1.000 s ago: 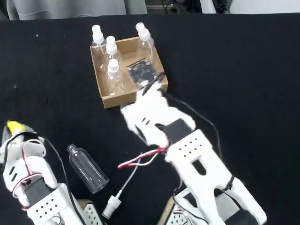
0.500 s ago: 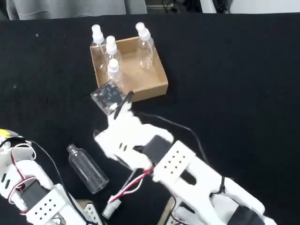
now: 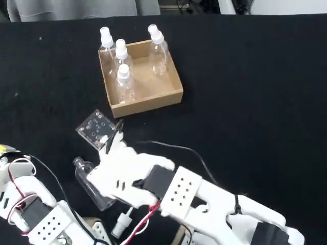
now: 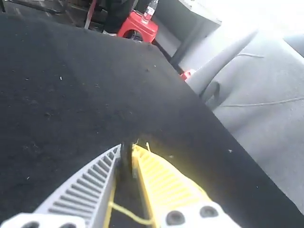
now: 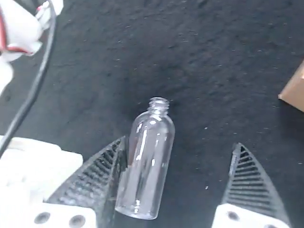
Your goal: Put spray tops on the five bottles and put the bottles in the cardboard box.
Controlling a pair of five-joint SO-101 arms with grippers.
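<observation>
One black cloth tabletop (image 3: pixel 255 76), grey fabric (image 4: pixel 266 118) beyond; R gripper (image 5: pixel 179 144) spread around uncapped clear plastic bottle (image 5: pixel 146 161), L gripper (image 4: pixel 127 148) clenched.

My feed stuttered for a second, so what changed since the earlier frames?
The right gripper swung from over the cardboard box back toward the arms' bases and now hangs open over the uncapped bottle lying on the table, gripping nothing. The shut left gripper shifted slightly outward. The four capped bottles in the box, the lying bottle and the loose spray top stayed put.
</observation>
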